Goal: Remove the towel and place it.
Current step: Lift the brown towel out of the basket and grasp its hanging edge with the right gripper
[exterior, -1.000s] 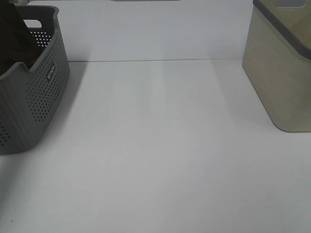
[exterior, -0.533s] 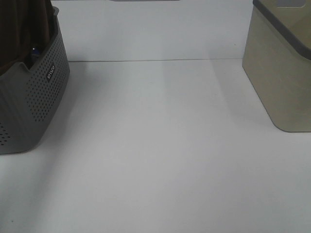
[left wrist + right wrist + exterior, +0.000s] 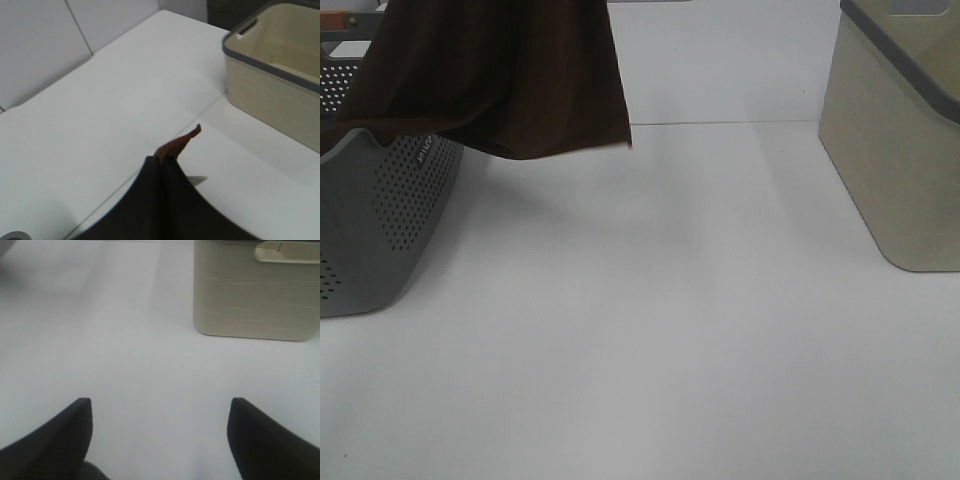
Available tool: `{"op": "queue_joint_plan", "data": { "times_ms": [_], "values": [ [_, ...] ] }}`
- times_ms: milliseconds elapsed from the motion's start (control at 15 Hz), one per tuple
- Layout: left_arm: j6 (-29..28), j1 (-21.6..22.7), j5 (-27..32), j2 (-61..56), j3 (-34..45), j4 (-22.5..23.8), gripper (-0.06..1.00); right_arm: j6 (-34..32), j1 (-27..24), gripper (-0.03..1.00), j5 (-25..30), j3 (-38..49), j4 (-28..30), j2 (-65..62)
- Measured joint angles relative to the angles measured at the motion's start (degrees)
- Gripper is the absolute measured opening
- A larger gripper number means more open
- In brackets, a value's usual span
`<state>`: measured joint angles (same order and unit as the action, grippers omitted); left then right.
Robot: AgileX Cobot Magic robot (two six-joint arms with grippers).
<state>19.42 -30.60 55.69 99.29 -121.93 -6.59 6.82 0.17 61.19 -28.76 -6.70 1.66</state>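
The dark brown towel (image 3: 510,80) hangs from above the top edge of the exterior view. It drapes over the grey perforated basket (image 3: 380,220), and its lower corner reaches out past the basket's right rim above the table. In the left wrist view my left gripper (image 3: 162,165) has its dark fingers pressed together, with a brown tip of the towel (image 3: 179,142) pinched between them and poking out. My right gripper (image 3: 160,415) stands open well above bare table, empty. Neither gripper shows in the exterior view.
A beige bin with a grey rim (image 3: 900,150) stands at the right back of the white table (image 3: 650,330). It also appears in the left wrist view as the beige bin (image 3: 270,75) and ahead of the right gripper as the beige bin (image 3: 255,295). A white wall runs behind.
The towel has come up out of the grey basket and swung to the right, now spreading wide over the basket's rim. The right gripper has stayed open.
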Motion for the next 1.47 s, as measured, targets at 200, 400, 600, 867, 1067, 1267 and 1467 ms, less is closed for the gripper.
{"op": "queue_joint_plan", "data": {
  "times_ms": [200,400,600,867,1067,1267,1467],
  "values": [
    [0.1,-5.7,2.2,0.0,0.0,-0.4,0.0,0.1,0.0,0.71,-0.6,0.0,-6.3,5.1],
    [0.1,-13.4,3.2,0.2,0.0,-0.8,0.0,12.1,0.0,0.71,-3.2,-0.6,-17.9,17.4],
    [0.1,-17.1,3.2,2.0,0.0,-1.1,0.0,29.3,0.0,0.71,-5.9,-0.6,-33.4,27.8],
    [0.1,-18.2,1.2,3.3,0.0,-1.6,0.0,59.8,0.0,0.71,-7.5,-0.6,-56.0,42.9],
    [0.1,-18.2,-1.4,3.4,0.0,-1.7,0.0,78.7,0.0,0.71,-7.7,-0.6,-69.8,53.7],
    [0.1,-18.2,-3.6,3.4,0.0,-1.8,0.0,92.5,0.0,0.71,-7.6,-0.6,-79.9,64.2],
    [0.1,-18.2,-6.9,3.4,0.0,-2.8,0.0,102.5,0.0,0.71,-6.6,-0.6,-88.7,73.1]
  ]
}}
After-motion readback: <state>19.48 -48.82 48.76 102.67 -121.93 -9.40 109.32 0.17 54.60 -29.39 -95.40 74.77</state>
